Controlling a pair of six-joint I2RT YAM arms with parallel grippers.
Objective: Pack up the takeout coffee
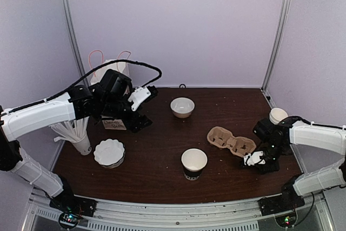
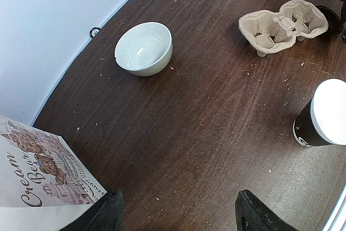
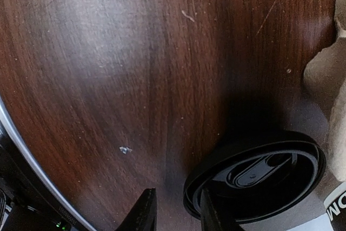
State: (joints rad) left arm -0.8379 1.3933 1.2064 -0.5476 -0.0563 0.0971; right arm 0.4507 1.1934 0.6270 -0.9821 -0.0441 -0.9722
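Grasp pending: the right pincer [image 3: 177, 205], narrowly parted and empty, sits at the black cup lid at lower right and needs centring; the left pincer [image 2: 179, 205] gapes empty.

The left arm [image 1: 40, 114] wears smooth white shells on its long links, with bulky black housings at the joints. Behind the left tool [image 1: 147, 107] a black cable [image 1: 130, 64] rises in a loop and runs back along the arm. That tool is black, with a white block on one side, and its fingers [image 2: 102, 212] are matte black wedges. The right arm [image 1: 319, 136] is built alike, with white links and black joints. The right tool [image 1: 254, 159] is black with a white piece close behind its flat, smooth black fingers [image 3: 143, 209]. Each black base [image 1: 69, 217] carries a small green light.
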